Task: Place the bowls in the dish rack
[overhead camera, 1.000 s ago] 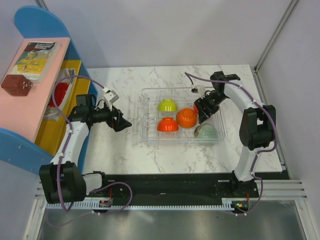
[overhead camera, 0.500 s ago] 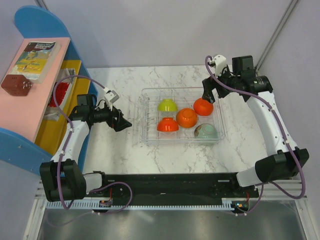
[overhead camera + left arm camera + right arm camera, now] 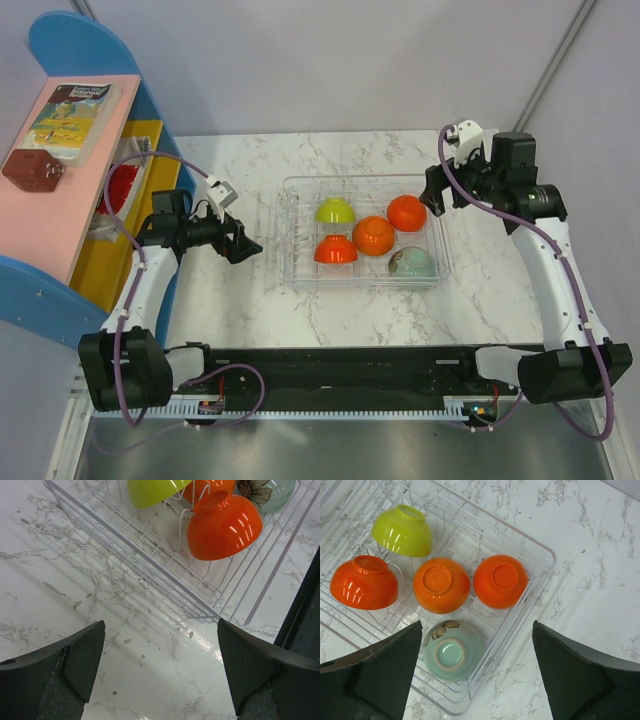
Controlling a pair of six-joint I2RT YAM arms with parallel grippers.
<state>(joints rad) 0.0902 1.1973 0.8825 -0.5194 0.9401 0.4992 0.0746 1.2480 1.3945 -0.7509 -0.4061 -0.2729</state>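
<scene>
All five bowls (image 3: 441,585) rest base-up or tilted inside the dish rack (image 3: 540,565) on the desk (image 3: 600,540). The right tool (image 3: 476,625), above the rack, and the left tool (image 3: 161,624), beside it, are spread and empty. Loading appears complete: withdraw upward, clear of the rack wall.

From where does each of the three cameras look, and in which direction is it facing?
Top external: above, behind the bases, looking down at the table; both arms show.
Left wrist: low over the table, facing the dish rack; open left pincer shows.
Right wrist: above the rack, looking down on the bowls; open right pincer shows.
Shared: wrist views both show the lime green bowl.
</scene>
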